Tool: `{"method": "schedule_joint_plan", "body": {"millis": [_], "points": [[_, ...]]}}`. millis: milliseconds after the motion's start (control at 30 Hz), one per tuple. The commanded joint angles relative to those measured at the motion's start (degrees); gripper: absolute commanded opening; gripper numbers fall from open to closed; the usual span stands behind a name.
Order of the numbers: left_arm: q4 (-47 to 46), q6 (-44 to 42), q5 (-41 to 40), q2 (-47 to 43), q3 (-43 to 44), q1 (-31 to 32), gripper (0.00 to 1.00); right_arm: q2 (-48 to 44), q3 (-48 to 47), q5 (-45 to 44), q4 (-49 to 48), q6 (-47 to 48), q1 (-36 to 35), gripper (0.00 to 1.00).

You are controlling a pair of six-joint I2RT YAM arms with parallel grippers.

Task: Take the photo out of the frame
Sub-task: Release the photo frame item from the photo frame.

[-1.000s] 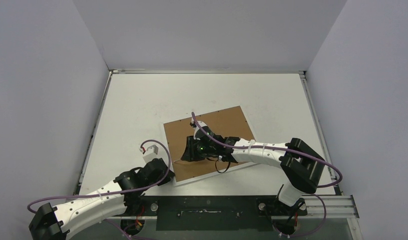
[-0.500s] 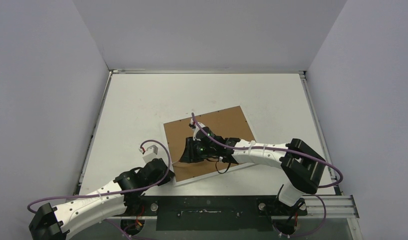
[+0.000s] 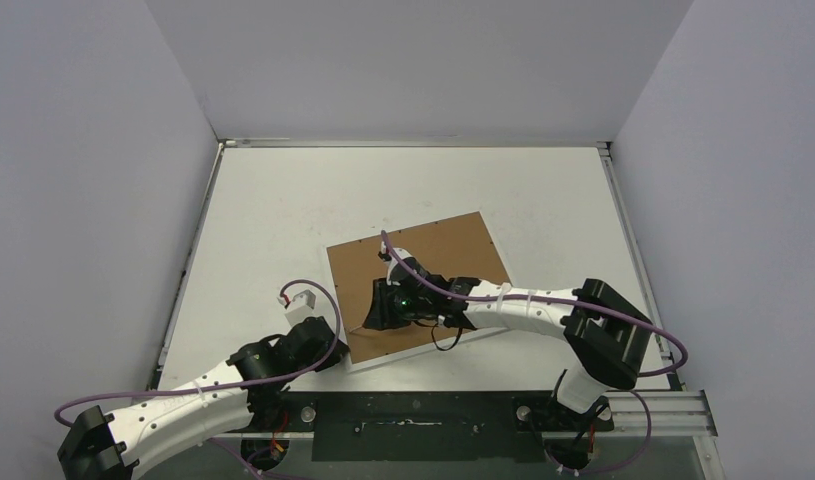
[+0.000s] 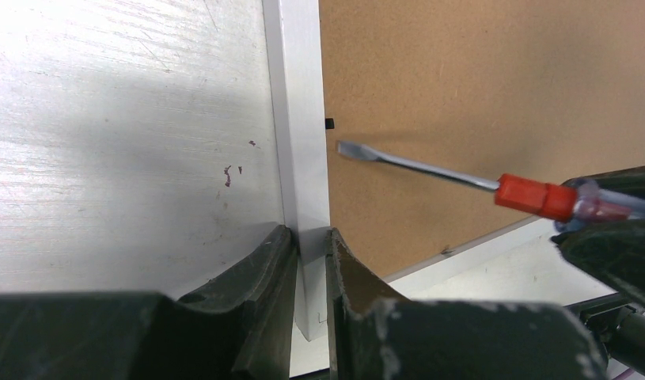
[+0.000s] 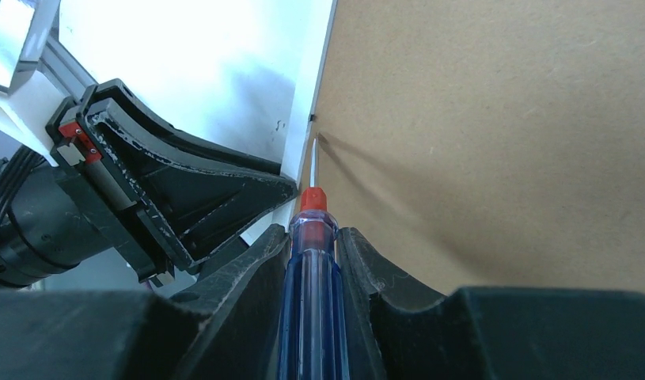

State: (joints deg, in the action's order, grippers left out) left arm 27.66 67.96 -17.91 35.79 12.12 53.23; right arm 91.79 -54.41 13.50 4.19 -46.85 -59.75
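The frame [image 3: 433,262] lies face down on the table, its brown fibreboard back up and white border strips round it. The photo is hidden under the backing. My left gripper [image 4: 311,253] is shut on the frame's white border strip [image 4: 301,119] near its near-left corner [image 3: 345,352]. My right gripper [image 5: 313,237] is shut on a red-and-blue screwdriver [image 5: 313,277]. Its blade tip [image 4: 343,147] hovers over the backing just beside a small black tab [image 4: 329,123] at the left border. In the top view the right gripper [image 3: 383,300] sits over the frame's left part.
The white table [image 3: 283,200] has a raised metal rim along its left [image 3: 188,260] and right [image 3: 628,250] sides. Grey walls stand on three sides. The arm bases and a black rail [image 3: 413,425] line the near edge.
My right gripper with the screwdriver has edged slightly toward the table's near edge. The left arm and the frame have not moved.
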Motion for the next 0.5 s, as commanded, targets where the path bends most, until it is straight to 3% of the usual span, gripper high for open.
{"method": "schedule_joint_plan", "body": {"millis": [0, 200, 467], "points": [[4.26, -1.13, -0.81, 0.60, -1.01, 0.38, 0.00, 1.40, -2.01, 1.00, -4.54, -0.32, -1.55, 0.00], [4.15, -1.16, -0.59, 0.86, -1.13, 0.40, 0.00, 2.71, -3.21, 0.21, -5.29, 0.06, -1.79, 0.00], [4.43, -1.08, -0.81, 0.61, -1.04, 0.38, 0.00, -0.43, -4.74, -5.70, 3.28, 2.22, -2.04, 0.00]]}}
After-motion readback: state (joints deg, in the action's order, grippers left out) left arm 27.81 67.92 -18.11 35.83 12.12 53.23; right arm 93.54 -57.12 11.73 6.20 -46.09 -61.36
